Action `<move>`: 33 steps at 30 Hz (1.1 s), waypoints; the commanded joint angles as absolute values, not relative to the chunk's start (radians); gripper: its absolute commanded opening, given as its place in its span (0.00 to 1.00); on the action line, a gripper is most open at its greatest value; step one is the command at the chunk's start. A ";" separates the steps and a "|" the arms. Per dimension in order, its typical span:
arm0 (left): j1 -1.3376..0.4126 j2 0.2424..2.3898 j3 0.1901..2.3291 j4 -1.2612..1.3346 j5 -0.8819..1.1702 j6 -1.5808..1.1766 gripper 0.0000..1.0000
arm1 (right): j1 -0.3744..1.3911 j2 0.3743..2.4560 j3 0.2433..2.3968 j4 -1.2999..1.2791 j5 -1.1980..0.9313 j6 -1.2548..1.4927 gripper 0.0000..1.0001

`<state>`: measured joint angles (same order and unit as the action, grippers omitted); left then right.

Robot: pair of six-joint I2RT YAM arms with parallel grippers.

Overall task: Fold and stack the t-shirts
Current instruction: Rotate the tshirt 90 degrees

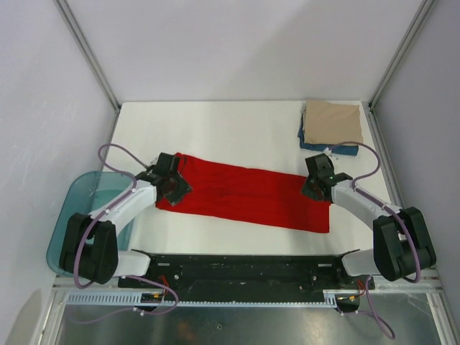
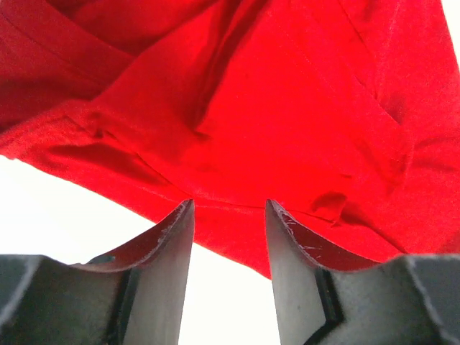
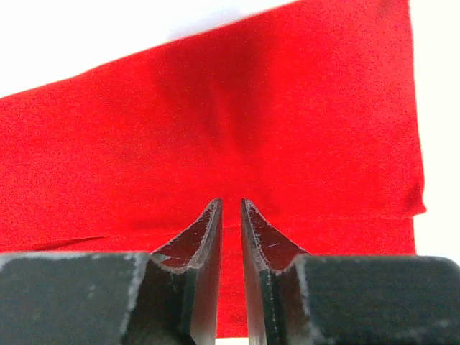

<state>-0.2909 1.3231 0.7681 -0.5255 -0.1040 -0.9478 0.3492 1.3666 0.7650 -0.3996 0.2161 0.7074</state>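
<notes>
The red t-shirt (image 1: pixel 248 194) lies folded into a long strip across the middle of the table. My left gripper (image 1: pixel 172 185) is at its left end; in the left wrist view the gripper (image 2: pixel 228 201) is open, its jaws well apart over the near hem of the rumpled red cloth (image 2: pixel 287 108). My right gripper (image 1: pixel 316 185) is at the strip's right end. In the right wrist view it (image 3: pixel 231 201) has its jaws drawn to a narrow slit, tips just over the flat red cloth (image 3: pixel 215 108). A folded tan t-shirt (image 1: pixel 333 121) lies on a folded dark blue one (image 1: pixel 345 150) at the back right.
A translucent teal tub (image 1: pixel 72 215) stands off the table's left edge beside the left arm. Metal frame posts rise at the back corners. The black mounting rail (image 1: pixel 244 262) runs along the near edge.
</notes>
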 commanded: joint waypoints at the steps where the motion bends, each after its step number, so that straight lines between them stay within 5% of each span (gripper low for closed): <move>1: -0.325 1.276 0.755 -0.504 -0.164 -1.130 0.50 | 0.288 1.319 0.710 -0.405 0.214 0.705 0.20; 21: -0.334 1.239 0.615 -0.509 -0.329 -1.345 0.72 | 0.161 1.335 0.599 -0.373 0.131 0.690 0.17; 33: -0.308 1.449 0.745 -0.498 -0.403 -1.316 0.69 | 0.160 1.246 0.564 -0.401 0.104 0.709 0.16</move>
